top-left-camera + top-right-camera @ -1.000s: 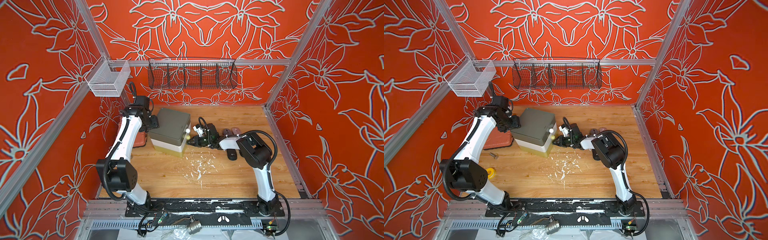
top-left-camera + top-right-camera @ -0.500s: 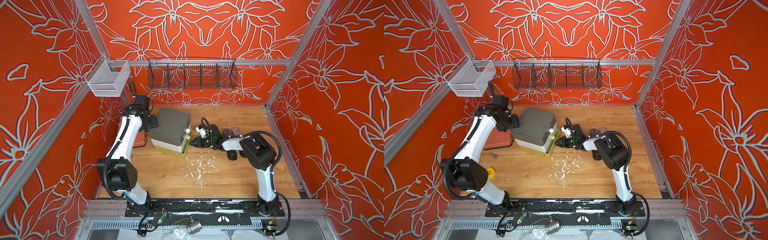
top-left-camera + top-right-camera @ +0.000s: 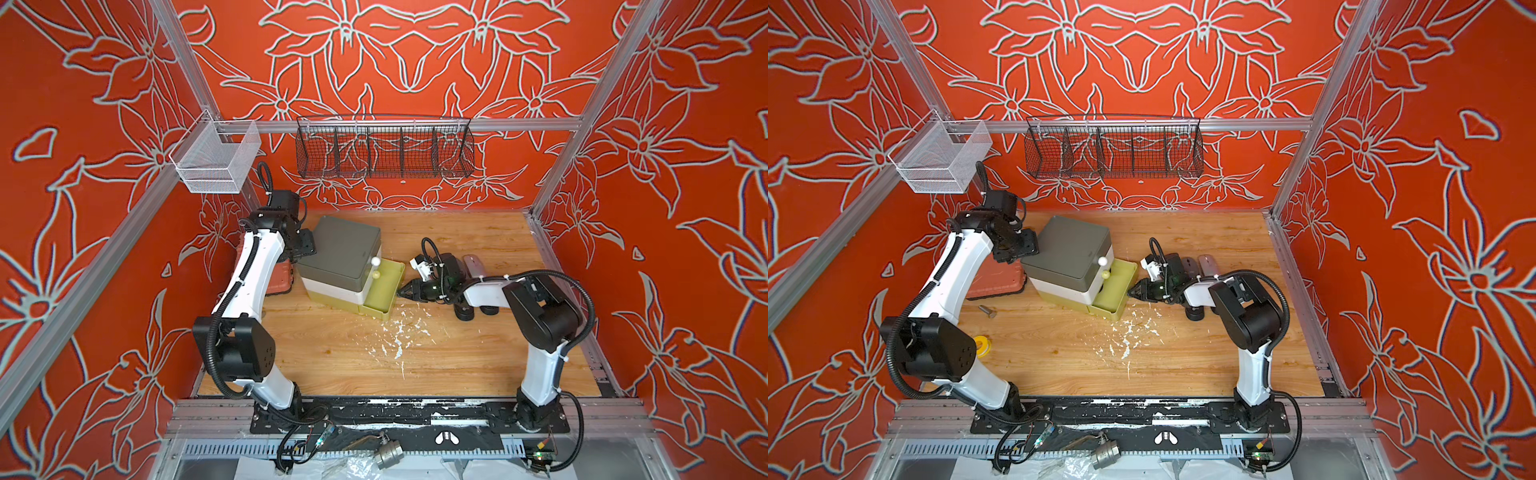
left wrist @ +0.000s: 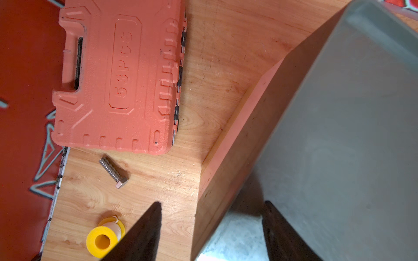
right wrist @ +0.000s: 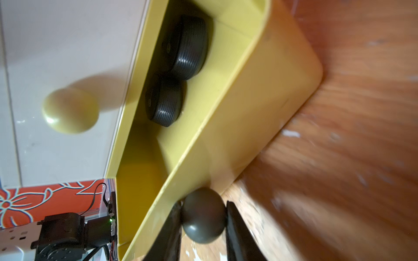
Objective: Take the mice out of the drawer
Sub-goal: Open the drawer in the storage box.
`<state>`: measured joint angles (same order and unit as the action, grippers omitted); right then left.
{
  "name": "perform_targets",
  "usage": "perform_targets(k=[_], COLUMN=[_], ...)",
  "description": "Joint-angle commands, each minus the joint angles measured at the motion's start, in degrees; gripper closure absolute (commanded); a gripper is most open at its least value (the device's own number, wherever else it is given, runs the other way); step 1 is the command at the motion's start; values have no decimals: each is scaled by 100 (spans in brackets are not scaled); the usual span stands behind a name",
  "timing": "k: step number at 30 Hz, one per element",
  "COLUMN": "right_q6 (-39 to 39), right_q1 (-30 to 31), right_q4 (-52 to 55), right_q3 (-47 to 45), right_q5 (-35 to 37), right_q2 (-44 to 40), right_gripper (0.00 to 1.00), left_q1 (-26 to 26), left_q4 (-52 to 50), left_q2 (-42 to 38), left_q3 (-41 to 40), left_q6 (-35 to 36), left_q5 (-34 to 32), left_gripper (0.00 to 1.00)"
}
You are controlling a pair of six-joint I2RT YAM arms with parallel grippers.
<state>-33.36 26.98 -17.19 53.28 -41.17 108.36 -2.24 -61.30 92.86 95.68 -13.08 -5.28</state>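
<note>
Grey cabinet (image 3: 340, 249) corner sits between the spread jaws of the left claw (image 4: 212, 203). Right of it the yellow-green drawer (image 5: 260, 101) stands open, two black mice (image 5: 186, 46) (image 5: 165, 99) inside, ahead of the right claw (image 3: 402, 291), which pinches its dark knob (image 5: 203, 217); a pink mouse (image 3: 473, 264) and dark mice (image 3: 463, 312) lie behind that claw.

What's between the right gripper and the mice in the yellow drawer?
Right wrist view: the knob the right gripper clamps, the yellow drawer's front wall, then bare drawer floor before the mice.
</note>
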Motion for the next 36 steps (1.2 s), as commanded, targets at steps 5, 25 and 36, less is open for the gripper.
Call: perform_targets(k=[5, 25, 36], right_q6=[277, 510, -684], right_q1=[-364, -299, 713], right_q4=[661, 2684, 3112], right_q3=[-423, 45, 1476], right_q5=[302, 1595, 1934], right_q2=[-383, -1809, -1130], right_gripper=[73, 41, 47], left_q1=[-5, 26, 362], left_q4=[-397, -545, 58], left_q2=[188, -218, -1690], left_q3=[83, 814, -189], left_q6=[-11, -182, -579], left_q5=[-88, 689, 1625], left_gripper=[32, 28, 28])
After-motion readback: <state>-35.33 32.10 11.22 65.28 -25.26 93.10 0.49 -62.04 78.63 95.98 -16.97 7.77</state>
